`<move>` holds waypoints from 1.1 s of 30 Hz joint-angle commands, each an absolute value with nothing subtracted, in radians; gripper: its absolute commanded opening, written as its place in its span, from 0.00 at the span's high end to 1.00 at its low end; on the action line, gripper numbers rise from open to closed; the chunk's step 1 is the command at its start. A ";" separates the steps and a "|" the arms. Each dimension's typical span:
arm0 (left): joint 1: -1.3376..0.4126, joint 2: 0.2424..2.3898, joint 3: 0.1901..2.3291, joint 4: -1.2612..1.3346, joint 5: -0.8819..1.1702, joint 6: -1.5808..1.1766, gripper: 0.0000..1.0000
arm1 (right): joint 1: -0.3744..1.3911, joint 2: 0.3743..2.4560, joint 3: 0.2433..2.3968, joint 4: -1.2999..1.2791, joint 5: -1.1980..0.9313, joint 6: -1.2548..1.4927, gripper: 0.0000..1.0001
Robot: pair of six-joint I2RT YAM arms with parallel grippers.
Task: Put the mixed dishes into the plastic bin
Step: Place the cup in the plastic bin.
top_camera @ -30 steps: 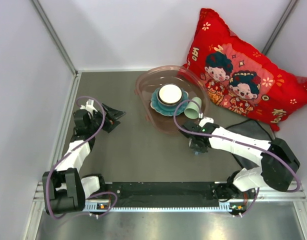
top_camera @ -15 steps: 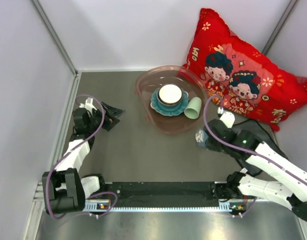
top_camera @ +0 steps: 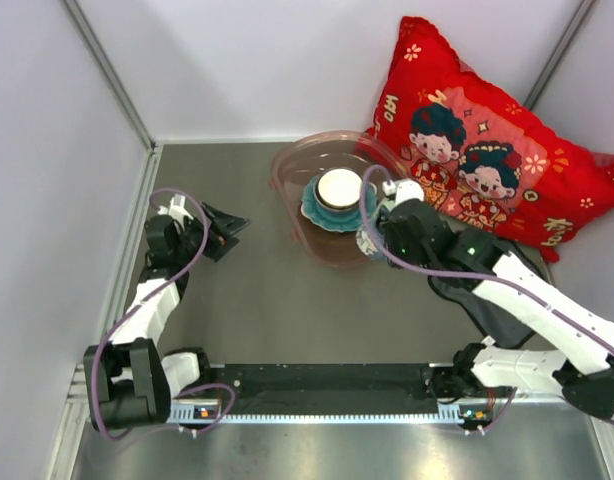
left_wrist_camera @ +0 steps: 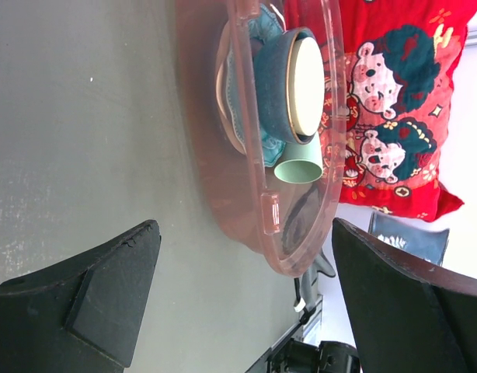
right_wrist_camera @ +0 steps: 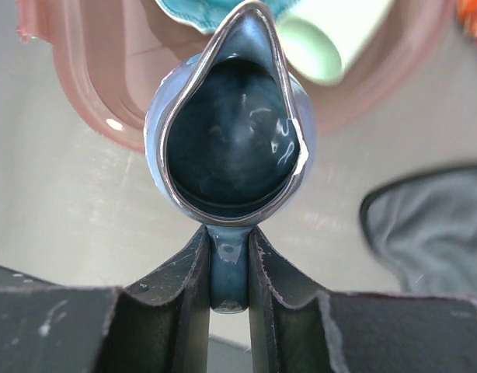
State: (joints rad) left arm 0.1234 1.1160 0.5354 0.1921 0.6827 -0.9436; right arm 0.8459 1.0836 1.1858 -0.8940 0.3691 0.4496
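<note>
The plastic bin (top_camera: 287, 180) is a translucent pink basin at the table's back middle. It holds a teal scalloped plate (top_camera: 315, 212) with a blue bowl (left_wrist_camera: 273, 85) on it and a cream-white bowl (top_camera: 339, 187) nested inside. A pale green cup (right_wrist_camera: 339, 35) lies on its side in the bin; my right arm hides it in the top view. My right gripper (top_camera: 372, 240) is shut on the handle of the small blue mug (right_wrist_camera: 231, 140) and holds it above the bin's near right rim (right_wrist_camera: 75, 85). My left gripper (top_camera: 227, 230) is open and empty, left of the bin.
The red cartoon-print pillow (top_camera: 477, 150) leans in the back right corner, touching the bin. A dark grey cloth (right_wrist_camera: 433, 225) lies on the table right of the bin, partly under my right arm. White walls close in the left and back sides.
My right gripper has carried the blue mug from the table in front of the bin, out to the right, then up-left to the bin's near right rim. The left arm has not moved.
</note>
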 commanded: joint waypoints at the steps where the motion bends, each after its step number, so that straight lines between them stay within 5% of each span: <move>1: 0.124 1.072 0.584 0.178 0.670 -0.931 0.05 | 0.810 1.143 1.287 -0.660 0.374 0.168 1.00; 16: 0.124 1.055 0.632 0.091 0.658 -0.894 0.05 | 0.597 1.403 1.400 -0.508 -0.198 -0.214 1.00; 33: 0.123 1.046 0.635 0.051 0.637 -0.876 0.05 | 0.592 1.601 1.476 -0.555 -0.301 -0.333 1.00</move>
